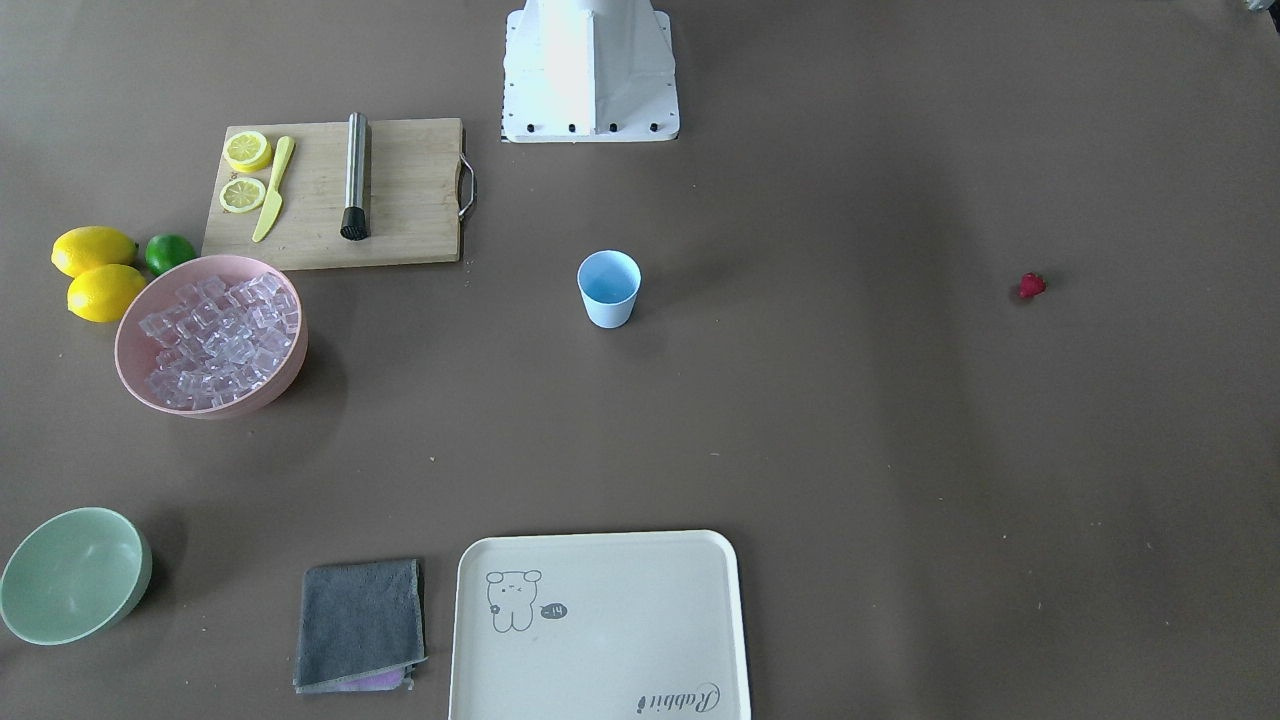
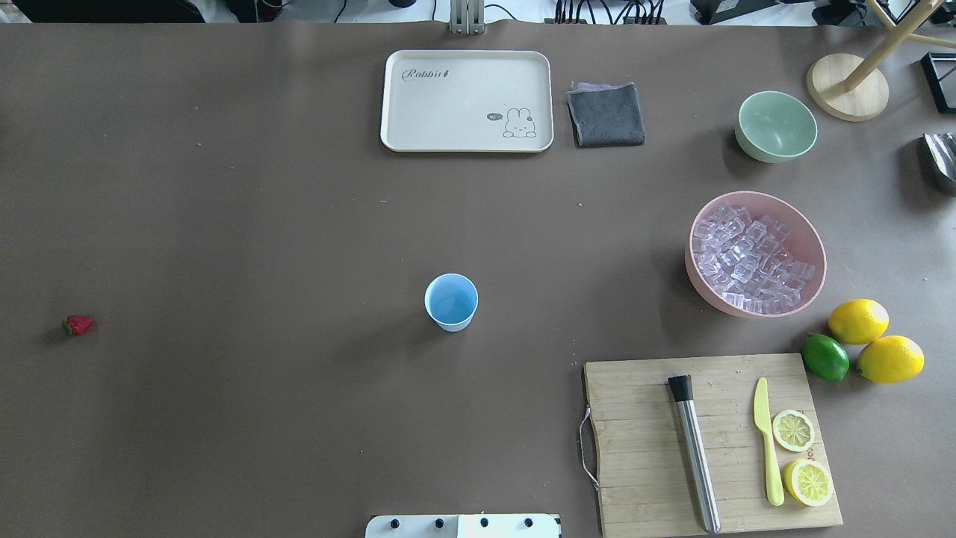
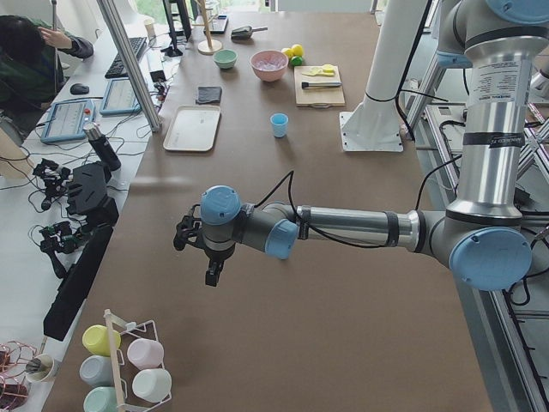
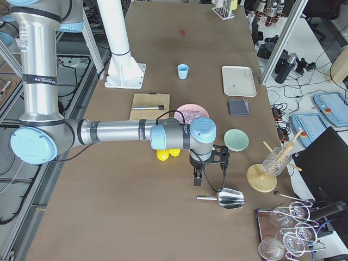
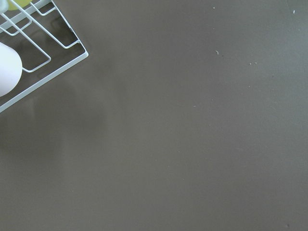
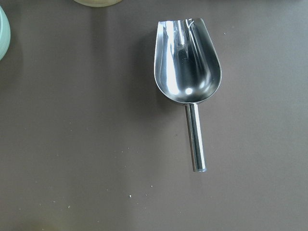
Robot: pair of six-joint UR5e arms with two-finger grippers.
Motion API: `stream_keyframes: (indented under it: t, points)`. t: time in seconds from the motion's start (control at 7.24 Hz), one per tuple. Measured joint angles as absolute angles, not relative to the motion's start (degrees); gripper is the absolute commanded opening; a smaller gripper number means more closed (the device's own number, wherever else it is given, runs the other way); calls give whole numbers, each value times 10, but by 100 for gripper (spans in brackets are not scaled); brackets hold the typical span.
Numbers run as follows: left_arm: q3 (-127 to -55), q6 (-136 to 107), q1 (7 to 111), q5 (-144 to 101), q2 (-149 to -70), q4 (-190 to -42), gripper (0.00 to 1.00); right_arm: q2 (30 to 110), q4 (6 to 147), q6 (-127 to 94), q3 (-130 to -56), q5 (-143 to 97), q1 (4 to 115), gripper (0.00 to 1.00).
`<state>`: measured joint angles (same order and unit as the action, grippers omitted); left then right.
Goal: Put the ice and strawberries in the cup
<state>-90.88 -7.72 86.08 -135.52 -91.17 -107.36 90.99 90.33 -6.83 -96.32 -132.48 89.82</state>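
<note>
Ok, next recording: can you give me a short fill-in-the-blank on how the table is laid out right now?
1. The bowl holding the ice is ____ in colour.
2. The light blue cup stands upright and is still ____.
3. The strawberry lies on the table, on the robot's ____ side of the cup.
4. On the cutting board, a steel muddler lies next to a yellow plastic ____.

Missing words: pink; empty; left; knife.
</note>
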Motion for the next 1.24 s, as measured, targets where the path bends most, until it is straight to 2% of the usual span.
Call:
stream_keyframes:
  t: [0.41, 0.97, 1.24]
  points:
    - [-904, -77, 860, -1356, -906, -1109, 98, 892, 902, -120, -1000, -1333, 867, 100]
    - [-902, -80, 861, -1354, -898, -1141, 98, 833, 894, -272, -1062, -1332, 737, 100]
    - [-902, -83, 861, -1355, -898, -1145, 98, 820, 824, -385, -1065, -1316, 671, 100]
